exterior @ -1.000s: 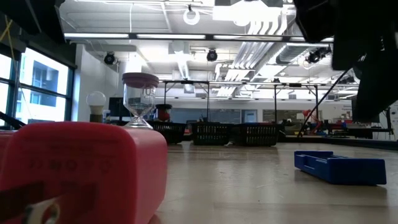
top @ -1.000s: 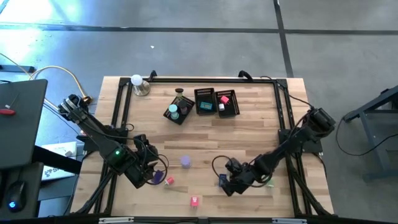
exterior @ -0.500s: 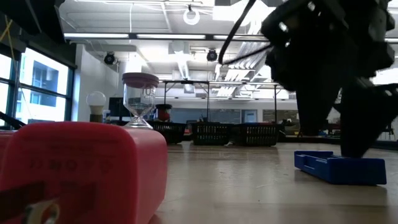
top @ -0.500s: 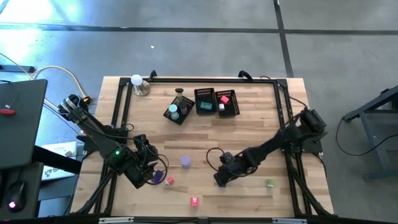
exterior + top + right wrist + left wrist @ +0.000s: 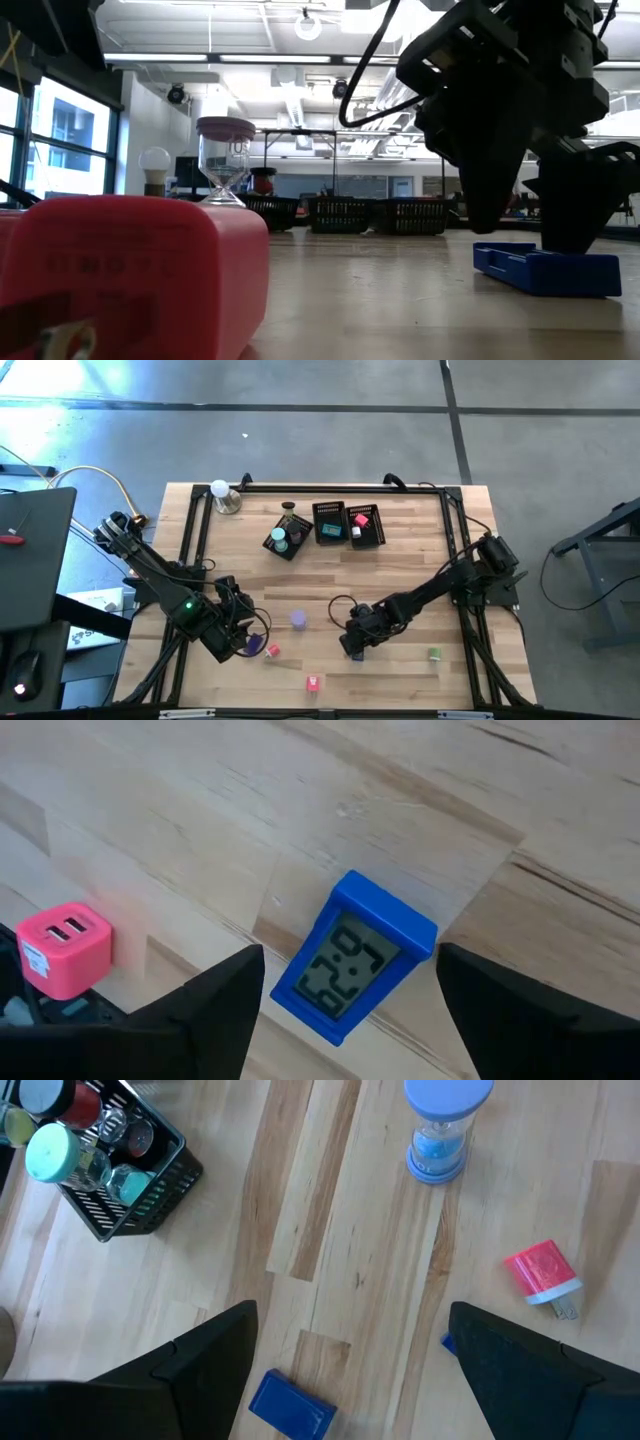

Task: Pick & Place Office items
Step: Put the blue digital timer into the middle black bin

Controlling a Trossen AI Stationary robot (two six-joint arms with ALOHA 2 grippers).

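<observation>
My right gripper (image 5: 340,982) hangs over the small blue digital clock (image 5: 353,957), which lies face up on the bare worktop (image 5: 400,570) toward its front edge, right of centre; my jaws stand wide, one finger on each side of the clock and neither touching it. To do this pick well I judge I should settle straight down so the fingers straddle the clock's narrow sides rather than its corners, since it lies at a slant to my fingers in the right wrist view, and a skewed close could spin it or squirt it out across the smooth wood. I would turn the wrist a touch to square up, go low enough to catch the body and not just the top edge, then close gently. A pink charger block (image 5: 62,948) sits near but apart, so I should not sweep it. My left gripper (image 5: 350,1370) waits over the front left of the worktop, jaws also wide, with a blue hourglass timer (image 5: 445,1125) and a basket (image 5: 130,1200) of items ahead of it. Against a second ago, my right arm has come down lower over the clock and turned its wrist; the left arm has not moved.
</observation>
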